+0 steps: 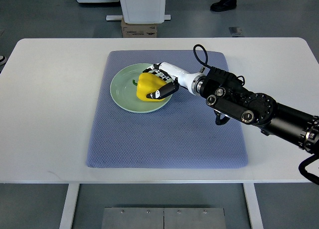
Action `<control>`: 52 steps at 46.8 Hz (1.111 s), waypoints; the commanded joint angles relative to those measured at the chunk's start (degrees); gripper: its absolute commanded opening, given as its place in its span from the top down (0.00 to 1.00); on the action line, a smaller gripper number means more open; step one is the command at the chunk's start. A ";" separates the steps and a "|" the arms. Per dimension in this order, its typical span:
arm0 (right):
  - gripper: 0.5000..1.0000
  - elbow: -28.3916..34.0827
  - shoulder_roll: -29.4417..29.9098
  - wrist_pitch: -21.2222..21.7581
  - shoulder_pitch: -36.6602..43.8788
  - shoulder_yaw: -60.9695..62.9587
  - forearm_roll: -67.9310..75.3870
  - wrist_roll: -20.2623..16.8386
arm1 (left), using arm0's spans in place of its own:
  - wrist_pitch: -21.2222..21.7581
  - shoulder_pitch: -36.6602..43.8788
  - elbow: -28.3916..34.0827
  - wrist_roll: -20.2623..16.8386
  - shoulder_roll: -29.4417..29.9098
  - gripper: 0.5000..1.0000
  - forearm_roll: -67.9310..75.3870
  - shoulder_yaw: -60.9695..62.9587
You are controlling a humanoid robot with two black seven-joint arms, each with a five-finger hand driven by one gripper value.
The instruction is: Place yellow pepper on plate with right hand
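Yellow pepper (148, 87): sitting on the plate, right of its middle, green stem toward the centre.
Right hand (162, 84): fingers wrapped round the pepper, arm reaching in from the right.
Plate (119, 92): pale green, on the upper part of the mat.
Mat (164, 139): blue-grey, spread across the white tabletop (45, 114).

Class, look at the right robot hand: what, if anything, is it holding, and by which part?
The right robot hand grips the yellow pepper by its right side, fingers wrapped around it, over the green plate.
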 commanded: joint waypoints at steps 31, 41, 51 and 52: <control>0.01 0.08 0.00 0.09 -1.62 3.30 4.04 2.89 | 0.00 0.00 0.00 0.00 0.00 0.00 0.00 0.00; 0.01 0.17 0.00 0.18 -5.40 10.32 4.12 3.42 | 0.00 0.00 0.00 0.00 0.00 0.00 0.00 0.00; 0.00 0.43 -1.84 0.09 -11.03 22.10 4.30 5.09 | 0.00 0.00 0.00 0.00 0.00 0.00 0.00 0.00; 0.00 0.52 -2.02 0.09 -11.64 23.50 4.47 5.09 | 0.00 0.00 0.00 0.00 0.00 0.00 0.00 0.00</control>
